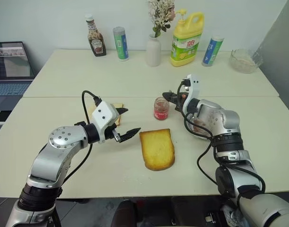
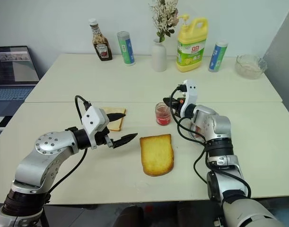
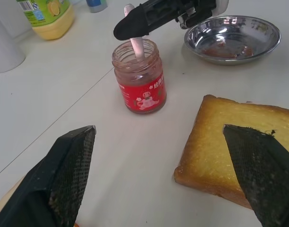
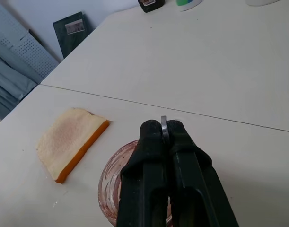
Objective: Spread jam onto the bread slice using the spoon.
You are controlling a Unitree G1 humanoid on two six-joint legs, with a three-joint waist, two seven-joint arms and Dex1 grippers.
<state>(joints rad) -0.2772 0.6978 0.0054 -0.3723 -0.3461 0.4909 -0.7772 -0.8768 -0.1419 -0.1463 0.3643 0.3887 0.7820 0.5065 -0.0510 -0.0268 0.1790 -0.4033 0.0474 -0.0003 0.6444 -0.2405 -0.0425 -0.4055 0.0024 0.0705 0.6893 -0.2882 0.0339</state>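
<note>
Counting one jam jar, two bread slices

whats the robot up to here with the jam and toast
It is getting jam to spread on bread. The right gripper is shut on the spoon, whose bowl end is down inside the open jam jar. The left gripper hangs open well above the table, beside the bread slice, touching nothing. The bread slice lies flat on the table in front of the jar, with no jam on it yet. A steel dish with reddish smears sits close to the right of the jar, and a thinner slice lies off to the robot's left.
</note>
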